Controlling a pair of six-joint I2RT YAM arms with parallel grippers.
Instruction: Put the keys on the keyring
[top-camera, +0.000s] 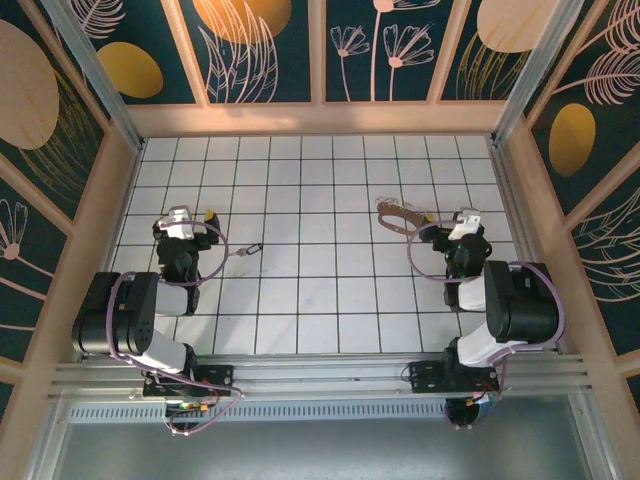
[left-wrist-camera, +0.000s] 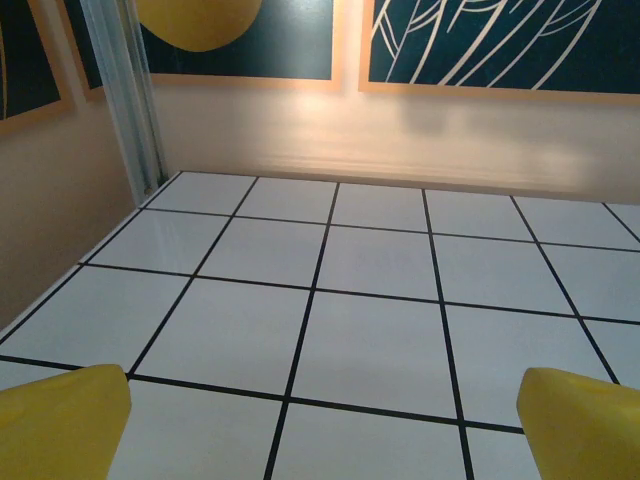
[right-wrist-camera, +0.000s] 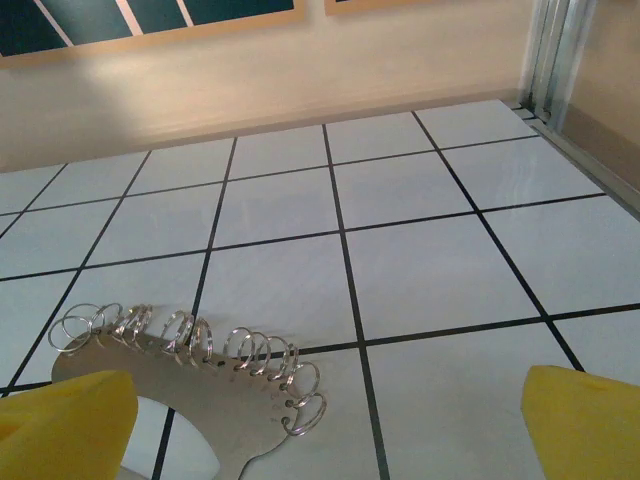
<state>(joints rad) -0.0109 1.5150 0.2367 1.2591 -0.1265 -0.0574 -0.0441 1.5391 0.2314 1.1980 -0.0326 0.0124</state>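
Observation:
A small key with a dark head lies flat on the white tiled floor, about a tile to the right of my left gripper. The left gripper is open, with bare tiles between its yellow fingertips. The keyring is a tan curved strap lying flat just left of my right gripper. In the right wrist view the keyring carries several silvery wire rings along its edge and lies by the left fingertip. The right gripper is open and holds nothing.
Beige walls with dark floral panels enclose the tiled floor on three sides. An aluminium post stands in the far left corner and another in the far right corner. Both arm bases sit on the metal rail at the near edge.

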